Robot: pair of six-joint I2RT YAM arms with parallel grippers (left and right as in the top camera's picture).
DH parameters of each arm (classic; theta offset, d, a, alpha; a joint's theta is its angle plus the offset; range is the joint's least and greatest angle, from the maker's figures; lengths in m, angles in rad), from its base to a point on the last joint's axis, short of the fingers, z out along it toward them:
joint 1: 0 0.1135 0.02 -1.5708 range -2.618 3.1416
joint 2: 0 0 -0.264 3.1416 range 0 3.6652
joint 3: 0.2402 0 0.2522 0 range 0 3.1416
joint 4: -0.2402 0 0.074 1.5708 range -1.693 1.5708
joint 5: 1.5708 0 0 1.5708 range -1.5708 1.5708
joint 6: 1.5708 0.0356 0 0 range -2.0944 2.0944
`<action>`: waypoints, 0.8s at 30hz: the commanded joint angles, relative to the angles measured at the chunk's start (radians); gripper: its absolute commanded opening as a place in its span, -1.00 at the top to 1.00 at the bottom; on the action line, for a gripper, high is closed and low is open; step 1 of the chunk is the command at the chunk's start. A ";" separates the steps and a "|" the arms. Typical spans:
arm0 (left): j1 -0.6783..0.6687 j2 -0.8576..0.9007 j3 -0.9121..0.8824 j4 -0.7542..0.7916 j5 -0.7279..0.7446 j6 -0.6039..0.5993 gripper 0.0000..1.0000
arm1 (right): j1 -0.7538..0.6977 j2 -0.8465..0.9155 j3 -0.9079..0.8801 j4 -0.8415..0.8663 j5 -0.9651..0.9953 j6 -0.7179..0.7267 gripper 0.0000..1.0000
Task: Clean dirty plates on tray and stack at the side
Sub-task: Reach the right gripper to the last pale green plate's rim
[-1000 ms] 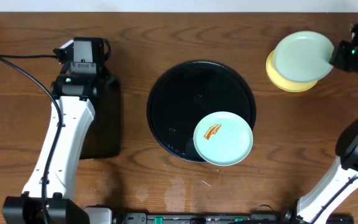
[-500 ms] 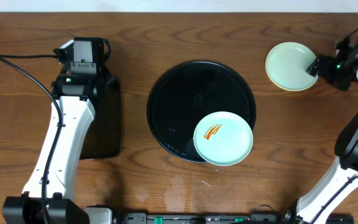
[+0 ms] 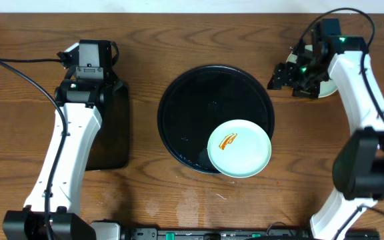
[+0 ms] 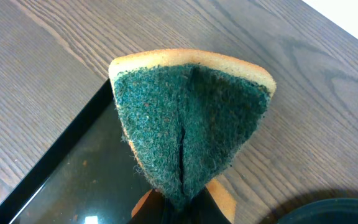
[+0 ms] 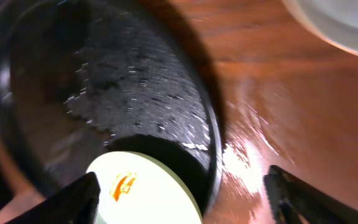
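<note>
Nearest the robot, a mint-blue plate (image 3: 242,153) with an orange smear (image 3: 228,141) sits on the near right part of the round black tray (image 3: 192,107), its edge overlapping the tray's rim. The rest of that tray is bare and glossy. To the left, a rectangular black tray (image 3: 112,140) lies on the wooden table (image 3: 145,40), partly under the left arm. Above its far edge the left gripper (image 4: 178,211) is pinched on a folded green and yellow sponge (image 4: 191,118). Farther right, the right gripper (image 3: 280,77) hangs with its fingers spread and nothing between them, just beyond the round tray's far right rim. A pale plate (image 5: 340,22) lies beside it on the table, mostly hidden under the arm.
</note>
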State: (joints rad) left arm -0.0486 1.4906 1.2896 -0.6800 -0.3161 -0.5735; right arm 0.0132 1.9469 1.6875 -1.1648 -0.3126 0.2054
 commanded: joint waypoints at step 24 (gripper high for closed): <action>0.003 0.007 -0.010 -0.013 -0.006 -0.008 0.83 | 0.447 -0.178 -0.401 -0.216 0.258 0.833 -0.56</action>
State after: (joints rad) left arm -0.0486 1.4906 1.2896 -0.6865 -0.3161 -0.5735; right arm 0.4568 1.7699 1.3605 -1.3911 0.0078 1.0012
